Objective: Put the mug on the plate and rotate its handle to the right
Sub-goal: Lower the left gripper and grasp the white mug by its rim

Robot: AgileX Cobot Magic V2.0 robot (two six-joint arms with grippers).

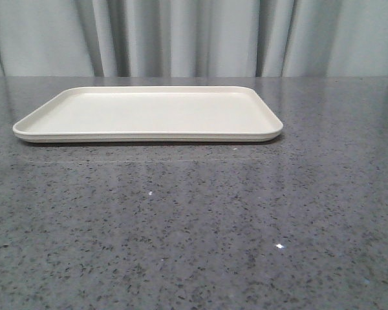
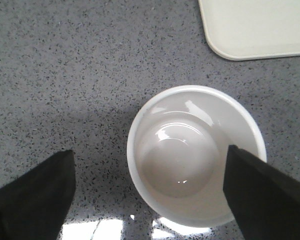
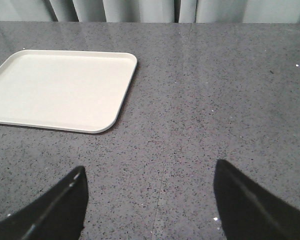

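Your left gripper (image 2: 150,200) hangs directly over the mug (image 2: 196,155), looking straight down into its empty white bowl. Its jaws are spread wide: one finger (image 2: 35,195) stands off over bare counter (image 2: 65,75), well clear of the mug's wall, while the other (image 2: 265,195) overlaps the rim on the opposite side. From this view you cannot be sure whether that finger touches the rim or only sits above it. Nothing is gripped.

The mug stands upright on the counter, off the plate (image 2: 255,27) and near one of its rounded corners, with a strip of counter between them. The handle does not show in the left wrist view, so you cannot tell which way it points. The mug is out of the front view altogether; the plate there carries nothing.

Your right gripper (image 3: 150,200) is also open and empty, over counter with the plate well apart from it. The left arm is plainly the nearer one. The carry would run from the mug across that strip toward the plate's corner.
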